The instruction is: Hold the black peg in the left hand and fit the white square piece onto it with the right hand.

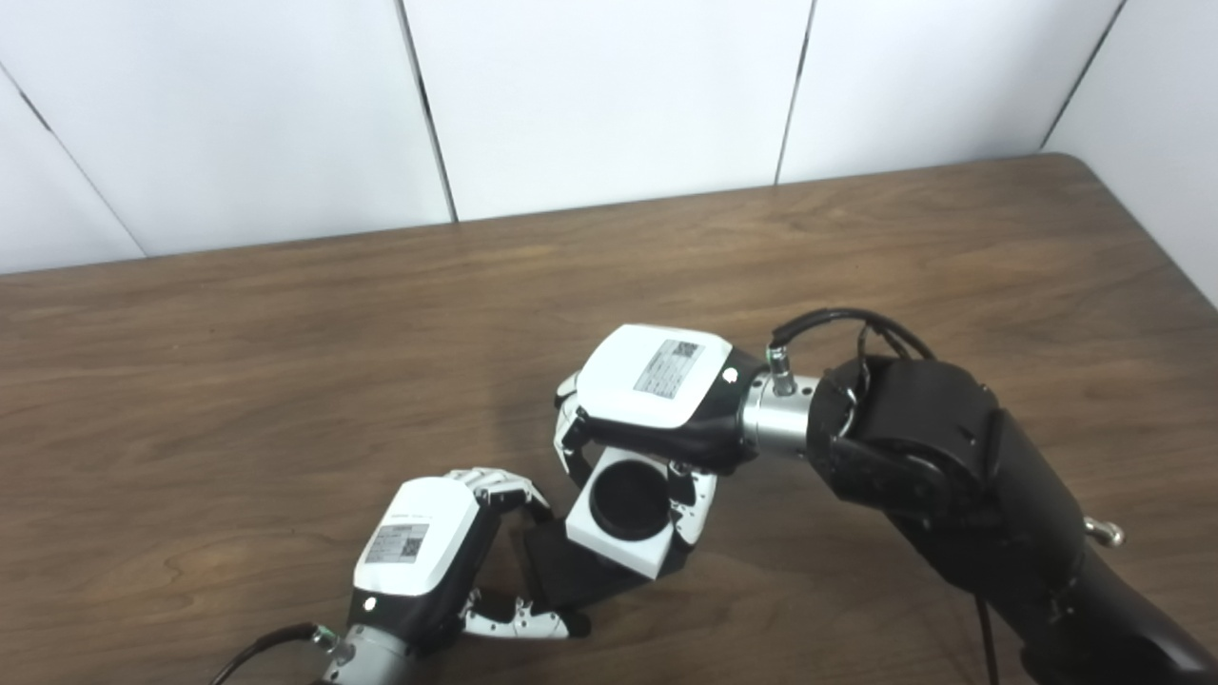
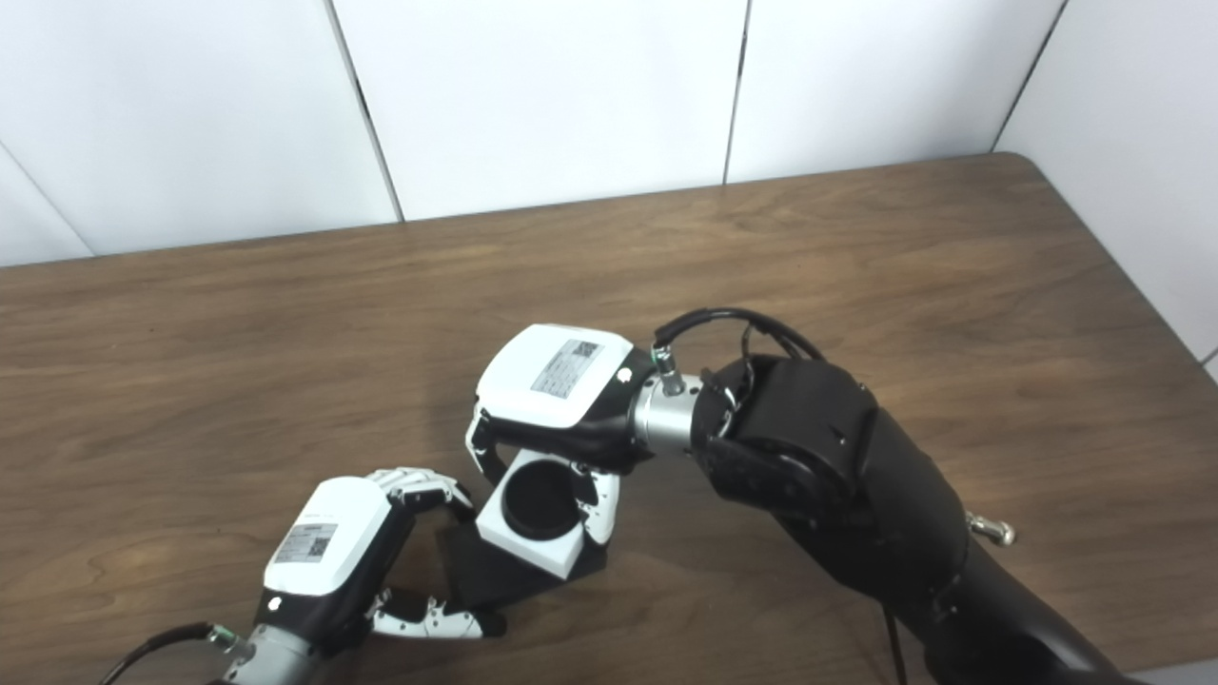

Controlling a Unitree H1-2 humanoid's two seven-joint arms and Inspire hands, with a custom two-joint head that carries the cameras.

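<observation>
Wooden table (image 1: 285,381), white panelled wall (image 1: 609,95) at the far side. Both hands are low at the near middle.

Left hand (image 1: 428,552): fingers curled around the flat base of the black peg (image 1: 557,576), thumb along its near edge, so it holds the peg piece close to the tabletop (whether the base rests on the wood I cannot tell).

Right hand (image 2: 557,390): comes in from the right, palm down, fingers closed on the sides of the white square piece (image 2: 533,514). The piece sits tilted on top of the black base, its round hole facing up and filled dark. How far down it is seated cannot be told.

A black cable (image 2: 723,319) loops over the right wrist.
</observation>
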